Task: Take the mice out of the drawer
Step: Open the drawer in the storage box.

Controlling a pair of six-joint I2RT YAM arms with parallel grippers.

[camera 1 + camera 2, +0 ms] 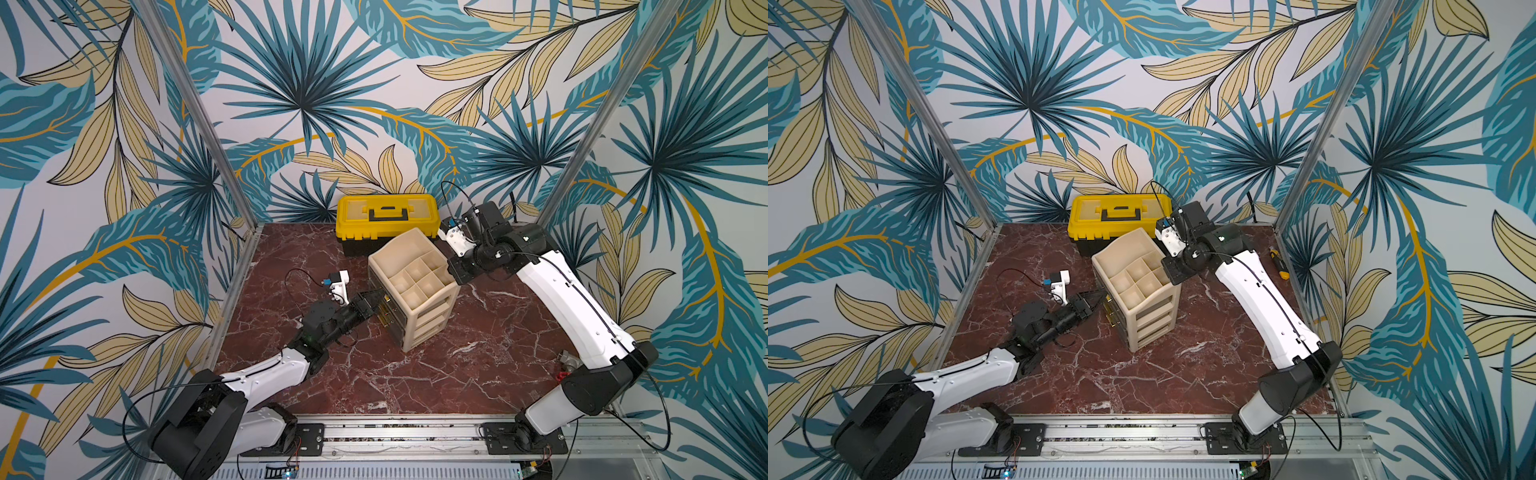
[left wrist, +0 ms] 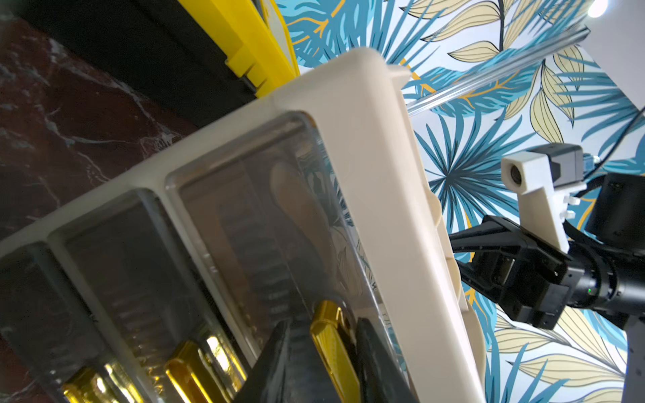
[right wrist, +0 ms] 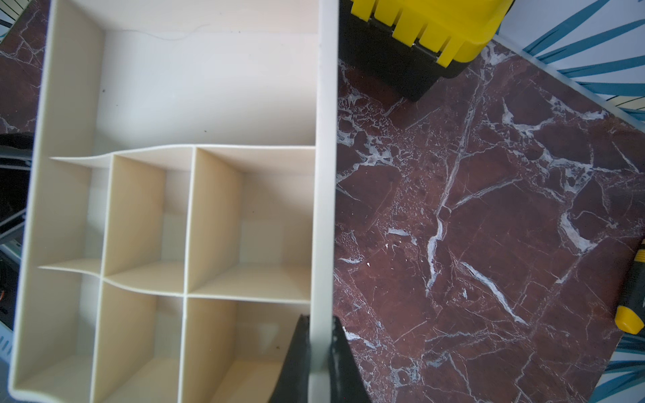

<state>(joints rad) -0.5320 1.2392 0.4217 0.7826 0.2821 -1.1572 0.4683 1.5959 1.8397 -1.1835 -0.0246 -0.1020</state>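
A beige drawer unit (image 1: 432, 328) (image 1: 1154, 324) with an open compartment tray on top stands mid-table. Its smoky drawer fronts (image 2: 244, 226) are closed, so the mice are hidden. My left gripper (image 1: 376, 301) (image 1: 1100, 297) is at the top drawer's front, its fingers open on either side of that drawer's gold handle (image 2: 331, 345). My right gripper (image 1: 455, 270) (image 1: 1173, 270) is shut on the unit's top side wall (image 3: 319, 244), with one finger inside a compartment and one outside.
A yellow and black toolbox (image 1: 386, 212) (image 1: 1121, 208) sits right behind the drawer unit. A yellow-and-black utility knife (image 1: 1278, 264) (image 3: 631, 303) lies near the right metal post. Two lower drawers also have gold handles (image 2: 188, 377).
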